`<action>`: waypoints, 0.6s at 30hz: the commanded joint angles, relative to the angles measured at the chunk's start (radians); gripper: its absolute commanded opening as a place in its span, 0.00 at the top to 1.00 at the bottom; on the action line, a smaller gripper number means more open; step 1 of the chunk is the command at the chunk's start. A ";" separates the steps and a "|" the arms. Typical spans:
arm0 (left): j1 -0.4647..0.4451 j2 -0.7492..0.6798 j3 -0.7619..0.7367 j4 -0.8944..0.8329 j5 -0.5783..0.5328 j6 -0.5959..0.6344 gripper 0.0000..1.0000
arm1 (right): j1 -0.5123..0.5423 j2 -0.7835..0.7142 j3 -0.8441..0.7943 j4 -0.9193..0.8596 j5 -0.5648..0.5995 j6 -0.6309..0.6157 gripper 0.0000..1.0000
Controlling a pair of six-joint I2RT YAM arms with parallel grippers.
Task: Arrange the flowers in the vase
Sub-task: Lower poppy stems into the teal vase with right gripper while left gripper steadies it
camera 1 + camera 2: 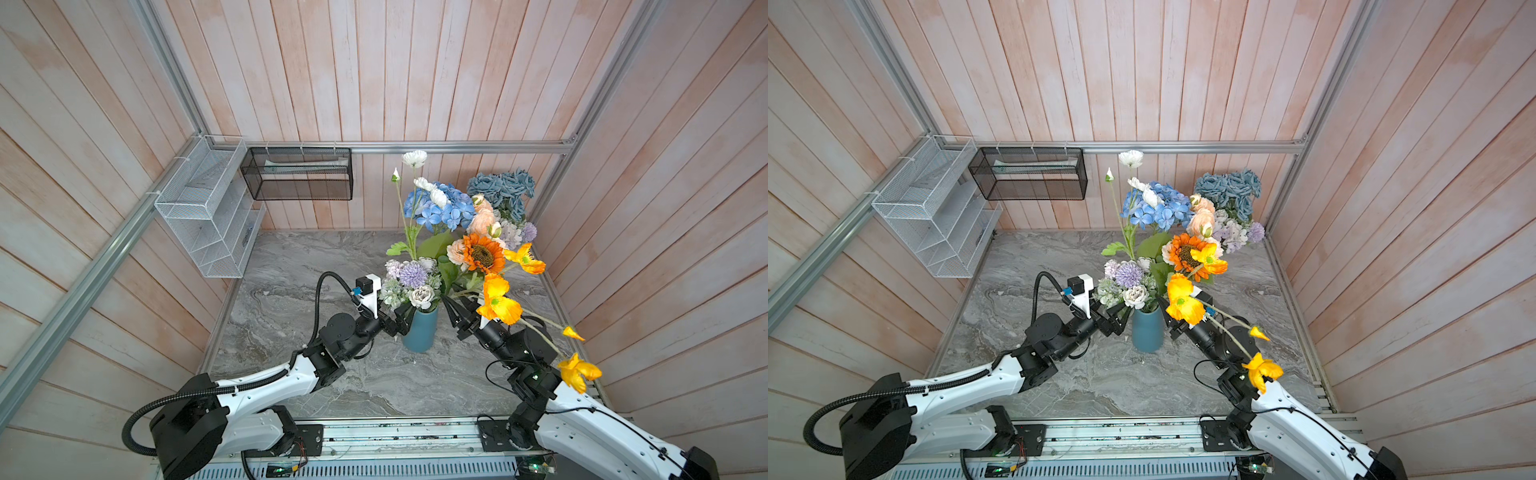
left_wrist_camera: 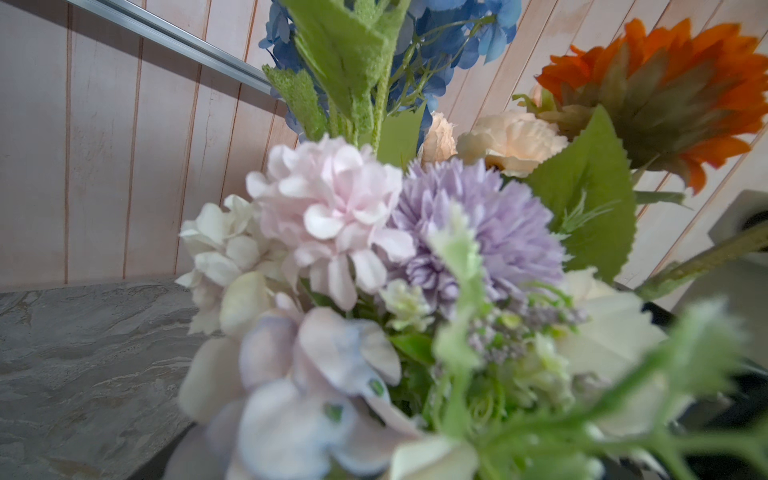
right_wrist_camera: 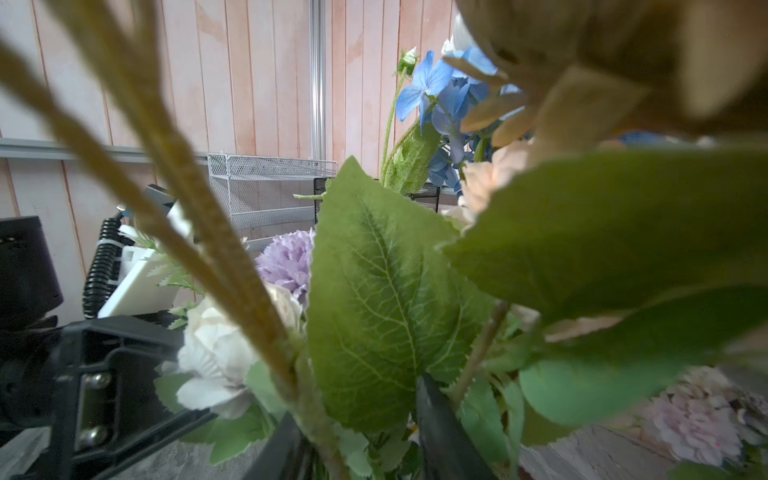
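A teal vase stands mid-table holding flowers: blue hydrangea, white blooms, peach roses, orange sunflower and a lilac bunch. A yellow spray leans out of the vase over my right arm. My right gripper is at the vase mouth, jaws parted, with that spray's stem between them beside one finger. My left gripper is open against the vase's left side, under the lilac bunch. Dusty-blue roses and a pale lilac bunch sit in the back right corner.
A white wire rack hangs on the left wall and a black mesh basket on the back rail. The grey marble table is walled by wood panels on three sides. The arms' base rail runs along the front.
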 commanded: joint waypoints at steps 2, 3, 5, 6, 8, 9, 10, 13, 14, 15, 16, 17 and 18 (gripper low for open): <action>0.005 -0.026 0.009 0.037 -0.003 -0.010 0.00 | -0.004 -0.029 0.065 -0.008 -0.011 0.022 0.60; 0.005 -0.027 0.009 0.036 -0.004 -0.011 0.00 | -0.004 -0.032 0.072 -0.007 -0.015 0.024 0.59; 0.005 -0.030 0.007 0.037 -0.006 -0.014 0.00 | -0.004 -0.036 0.092 -0.008 -0.023 0.031 0.60; 0.004 -0.031 0.006 0.037 -0.007 -0.014 0.00 | -0.004 -0.037 0.097 -0.010 -0.030 0.032 0.61; 0.005 -0.032 0.003 0.037 -0.010 -0.014 0.00 | -0.004 -0.035 0.111 -0.015 -0.036 0.035 0.72; 0.005 -0.034 0.003 0.036 -0.012 -0.014 0.00 | -0.003 -0.031 0.113 -0.018 -0.029 0.032 0.79; 0.005 -0.035 0.002 0.038 -0.012 -0.015 0.00 | -0.004 -0.026 0.112 -0.021 -0.022 0.029 0.84; 0.005 -0.036 0.001 0.037 -0.012 -0.013 0.00 | -0.004 0.000 0.108 -0.047 -0.009 0.024 0.96; 0.005 -0.037 0.002 0.037 -0.012 -0.014 0.00 | -0.004 0.009 0.106 -0.058 -0.009 0.029 0.97; 0.004 -0.038 0.000 0.035 -0.014 -0.013 0.00 | -0.004 0.017 0.107 -0.067 -0.010 0.031 0.99; 0.005 -0.038 0.001 0.035 -0.015 -0.012 0.00 | -0.004 0.023 0.105 -0.075 -0.007 0.033 1.00; 0.004 -0.038 0.001 0.035 -0.016 -0.012 0.00 | -0.004 0.029 0.103 -0.084 -0.002 0.035 1.00; 0.005 -0.038 -0.001 0.035 -0.017 -0.012 0.00 | -0.004 0.034 0.103 -0.092 0.000 0.034 1.00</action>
